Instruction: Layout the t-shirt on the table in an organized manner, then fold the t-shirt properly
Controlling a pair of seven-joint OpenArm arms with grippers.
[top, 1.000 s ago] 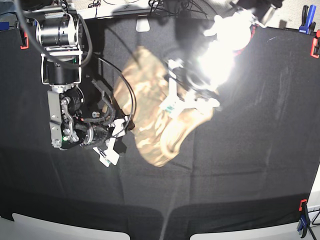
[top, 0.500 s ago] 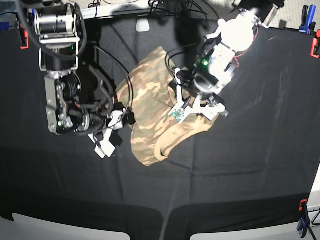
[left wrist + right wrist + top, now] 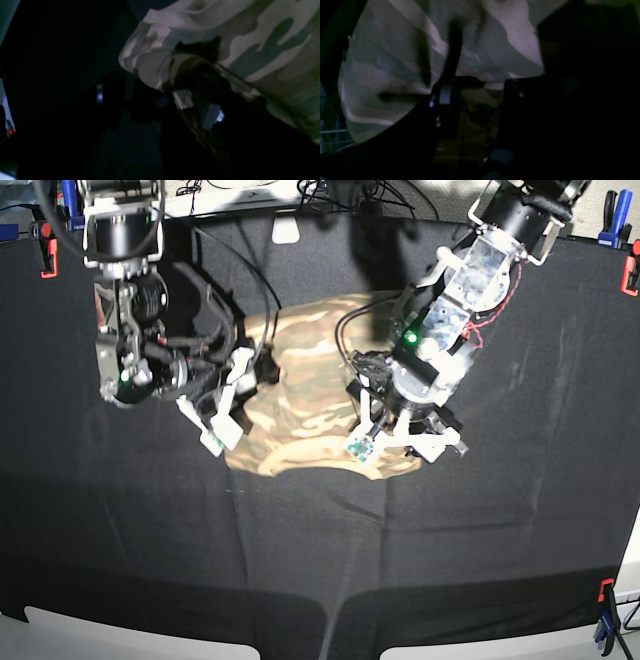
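You're looking at a robotics lab bench: worktop [image 3: 540,510] draped in matte black cloth, held by a red clamp [image 3: 630,273] and a blue clamp [image 3: 609,225] at the edges, loose cables [image 3: 330,192] bunched along the far side.

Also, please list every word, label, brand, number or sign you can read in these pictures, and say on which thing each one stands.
None can be read.
The t-shirt shows only camouflage print, no lettering.
The left gripper and the right gripper show no legible marking; both wrist views are too dark.
The table carries no text.
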